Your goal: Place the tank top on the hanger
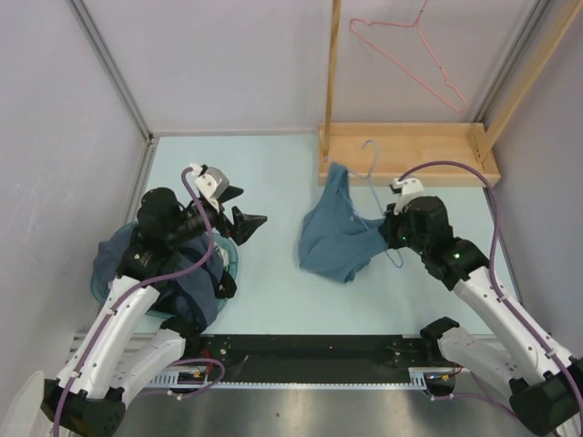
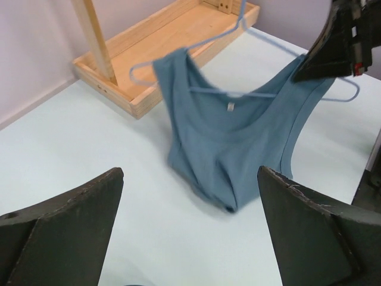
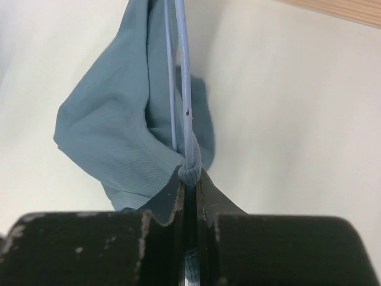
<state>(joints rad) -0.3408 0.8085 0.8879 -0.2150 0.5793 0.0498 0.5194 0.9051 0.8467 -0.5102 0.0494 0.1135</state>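
Notes the right gripper [image 3: 189, 179] pinched tight on the hanger [image 3: 185, 89] wire and a tank top [image 3: 113, 137] strap right at its tips, garment drooping beyond, hanger's long axis running straight ahead, left gripper [image 1: 252, 204] spread wide, empty, farther off.

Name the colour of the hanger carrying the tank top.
Light blue; the hanger shows best in left wrist view.
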